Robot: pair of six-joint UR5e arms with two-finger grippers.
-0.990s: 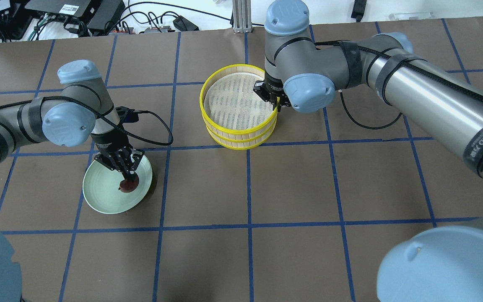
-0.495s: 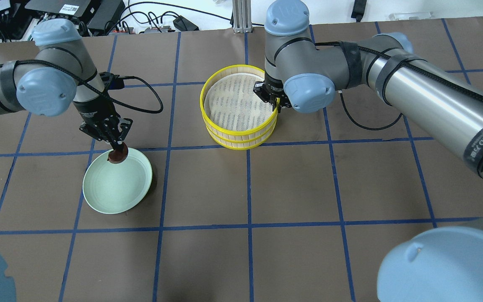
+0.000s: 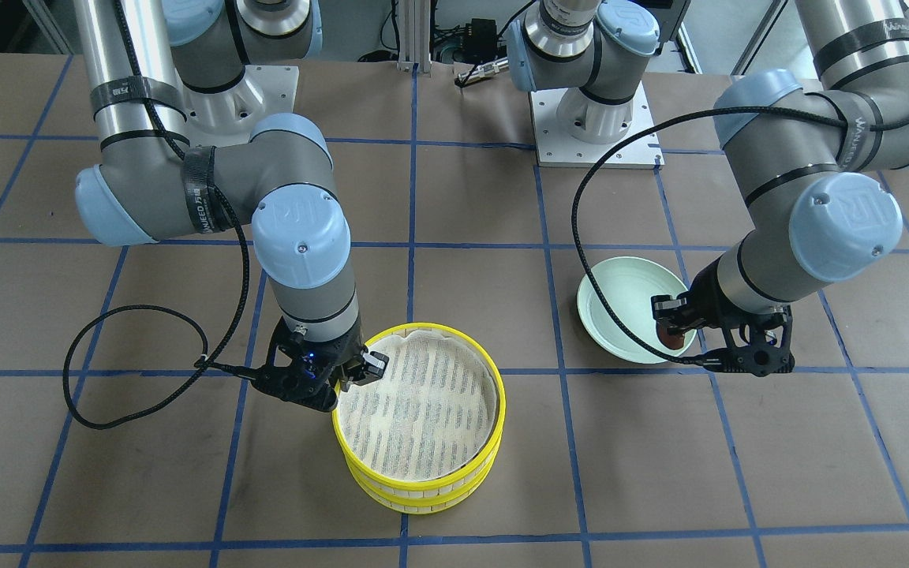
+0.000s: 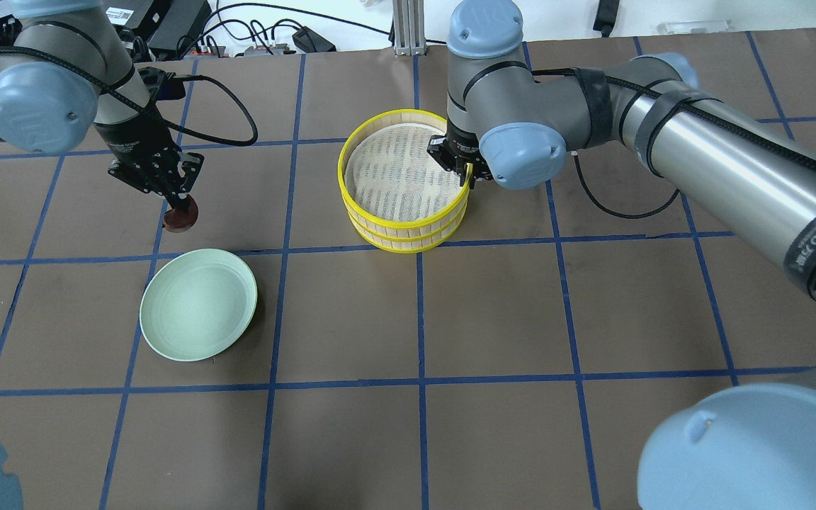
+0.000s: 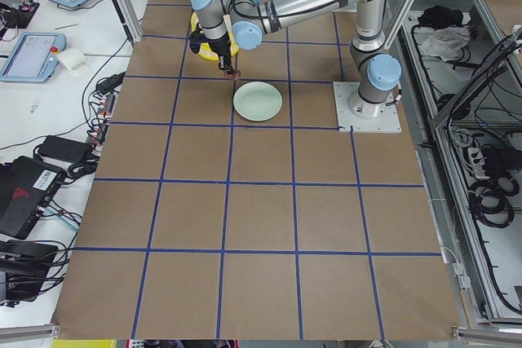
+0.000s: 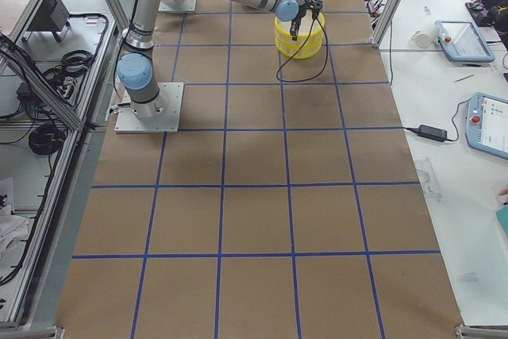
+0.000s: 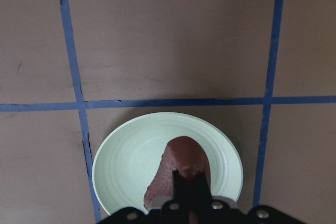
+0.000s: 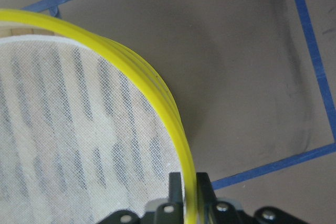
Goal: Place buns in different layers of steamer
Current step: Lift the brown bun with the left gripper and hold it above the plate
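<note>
My left gripper (image 4: 178, 205) is shut on the dark reddish-brown bun (image 4: 180, 217) and holds it in the air, beyond the pale green plate (image 4: 197, 306). In the left wrist view the bun (image 7: 181, 161) hangs over the empty plate (image 7: 121, 156). The steamer (image 4: 343, 170) stands as two stacked yellow-rimmed layers; the top layer's white mesh liner (image 4: 394, 173) is bare. My right gripper (image 4: 466, 176) is shut on the top layer's rim (image 8: 157, 98) at its right side. The pale cream bun is not in view.
The brown table has blue tape grid lines (image 4: 418, 319). Cables and electronics (image 4: 132, 21) lie past the far edge. The left arm's black cable (image 3: 581, 237) loops over the plate (image 3: 620, 276) in the front-facing view.
My left gripper has lifted the reddish-brown bun off the plate and carried it up and away toward the table's far left. The plate is now empty. The right gripper has not moved.
</note>
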